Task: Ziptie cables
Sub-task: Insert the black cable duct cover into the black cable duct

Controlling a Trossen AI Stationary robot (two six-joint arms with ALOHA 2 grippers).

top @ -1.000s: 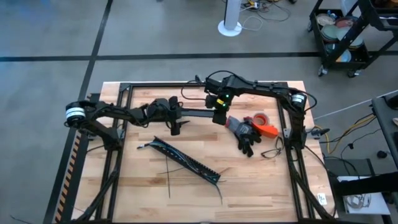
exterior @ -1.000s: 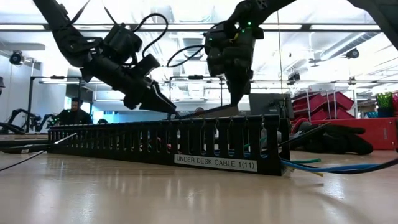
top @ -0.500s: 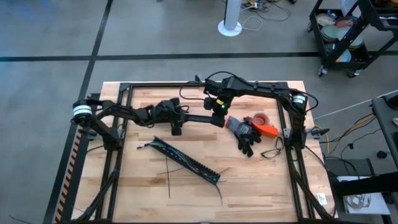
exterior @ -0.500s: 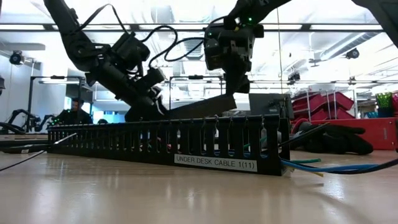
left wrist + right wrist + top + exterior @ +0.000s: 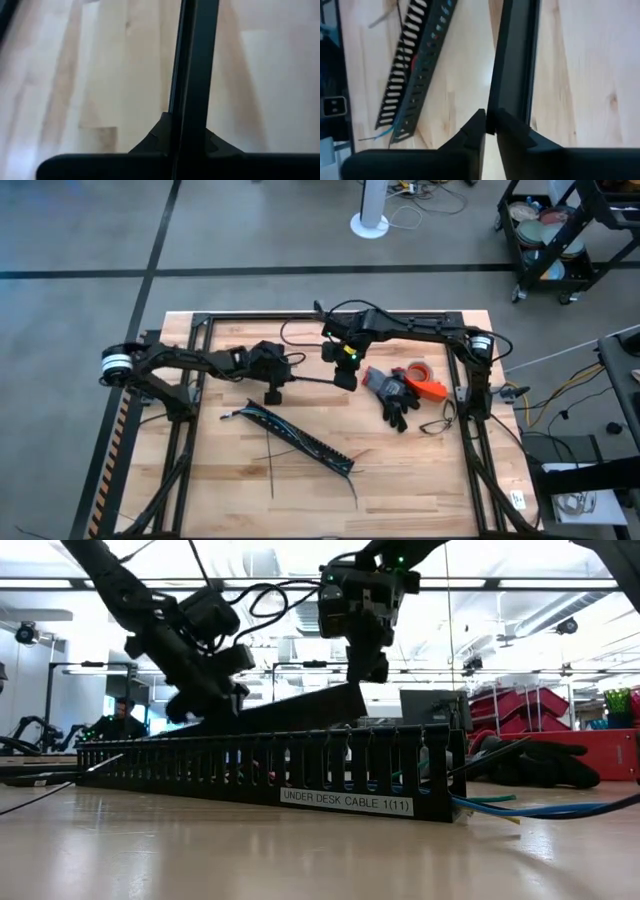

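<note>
both jaws clenched on flat black strip (image 5: 312, 380); raised above duct (image 5: 300, 439)

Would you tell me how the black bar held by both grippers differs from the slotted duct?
The bar, gripped by the left gripper and right gripper, hangs tilted above the table; the duct lies flat on it. The bar is plain; the duct has slotted walls, a white label and coloured wires trailing out. Both are long and black.

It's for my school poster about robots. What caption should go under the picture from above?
The left arm and right arm hold one long black strip over the table, beside the toothed duct.
</note>
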